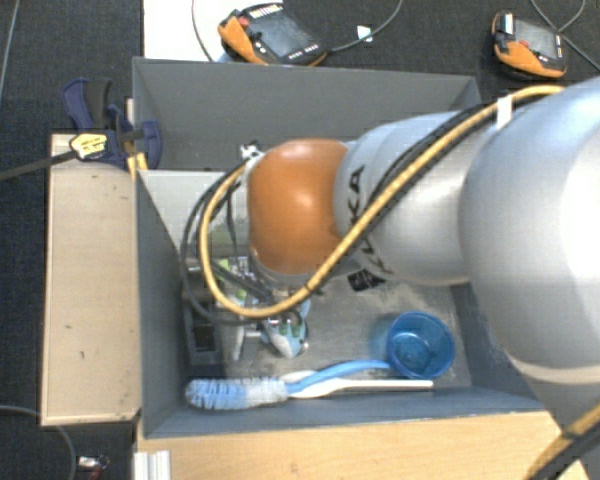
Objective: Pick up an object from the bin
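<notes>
Your claw (270,330) hangs at lower left of centre, its opening impossible to tell, just above the blue-bristled bottle brush (320,380) along the frame's bottom, probably light and slippery, so take its stiff handle, not the soft bristles

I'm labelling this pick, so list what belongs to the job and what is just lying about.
Job: gripper, low in the bin's left part; bin; small pale thing right by the gripper, kind unclear.
Lying about: blue cup, lower right; blue brush along the lower wall; two orange devices outside the bin.
</notes>
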Controlling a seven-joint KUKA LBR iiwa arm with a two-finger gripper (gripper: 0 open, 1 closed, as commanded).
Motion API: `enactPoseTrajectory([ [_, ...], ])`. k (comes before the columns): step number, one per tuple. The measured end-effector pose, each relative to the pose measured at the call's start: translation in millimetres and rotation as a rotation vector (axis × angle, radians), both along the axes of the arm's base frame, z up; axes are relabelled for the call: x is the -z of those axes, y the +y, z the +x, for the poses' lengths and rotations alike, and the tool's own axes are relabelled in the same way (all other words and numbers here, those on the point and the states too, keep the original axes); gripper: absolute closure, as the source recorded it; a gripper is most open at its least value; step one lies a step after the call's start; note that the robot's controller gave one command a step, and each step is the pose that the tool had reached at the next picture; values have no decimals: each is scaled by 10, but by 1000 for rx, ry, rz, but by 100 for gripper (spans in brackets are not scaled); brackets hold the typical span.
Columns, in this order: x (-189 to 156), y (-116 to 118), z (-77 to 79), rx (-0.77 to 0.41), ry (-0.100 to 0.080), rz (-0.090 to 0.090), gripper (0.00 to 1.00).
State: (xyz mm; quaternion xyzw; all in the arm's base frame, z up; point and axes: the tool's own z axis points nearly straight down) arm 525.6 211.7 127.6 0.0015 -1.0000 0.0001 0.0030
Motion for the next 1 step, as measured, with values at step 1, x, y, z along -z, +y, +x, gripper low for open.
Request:
enactPoseTrajectory([
  [1, -45, -10, 23, 6, -8, 2, 0],
])
